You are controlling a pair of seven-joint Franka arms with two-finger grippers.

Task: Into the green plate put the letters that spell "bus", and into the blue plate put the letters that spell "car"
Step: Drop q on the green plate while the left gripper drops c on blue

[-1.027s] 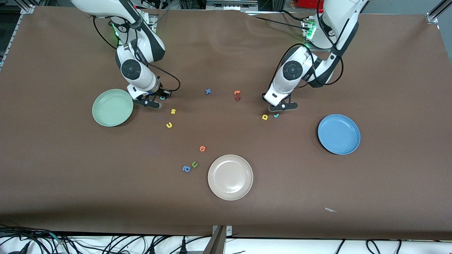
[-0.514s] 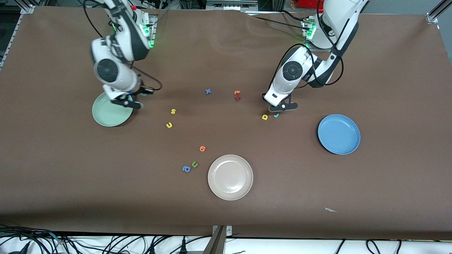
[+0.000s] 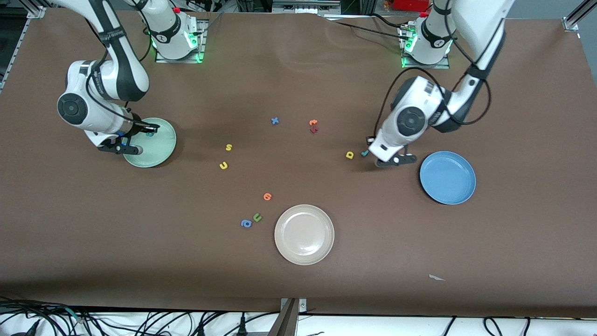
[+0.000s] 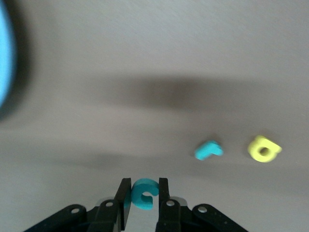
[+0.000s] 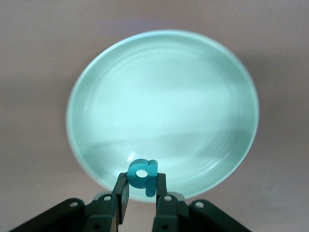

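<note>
Front view: neither plate has a letter lying in it yet. Green plate [image 3: 150,149] sits at the right arm's end of the table [image 3: 298,289], blue plate [image 3: 447,178] at the left arm's end, white plate [image 3: 304,234] nearest the camera between them. Right claw [image 3: 140,127] is over the green plate's rim with a teal speck, the b [image 3: 149,134], at its tips. Left claw [image 3: 368,150] hangs over the table just beside the blue plate. Yellow s [image 3: 228,147] and yellow u [image 3: 224,165] lie on the table mid-way, untouched. Yellow a [image 3: 350,155] lies near the left claw. Stray letters are scattered elsewhere; skip them.

Left wrist view: left claw [image 4: 143,193] is narrow, clamped on the teal c [image 4: 143,192], lifted off the table. Teal r [image 4: 208,150] and yellow a [image 4: 263,149] lie side by side below it. The blue plate's edge [image 4: 4,58] shows at the frame's border.

Right wrist view: right claw [image 5: 141,183] is narrow, pinching the teal b [image 5: 142,174] above the green plate [image 5: 164,87], not yet let go.

Judgement: two of six letters are in hand, none placed; s, u, a and r are left.
</note>
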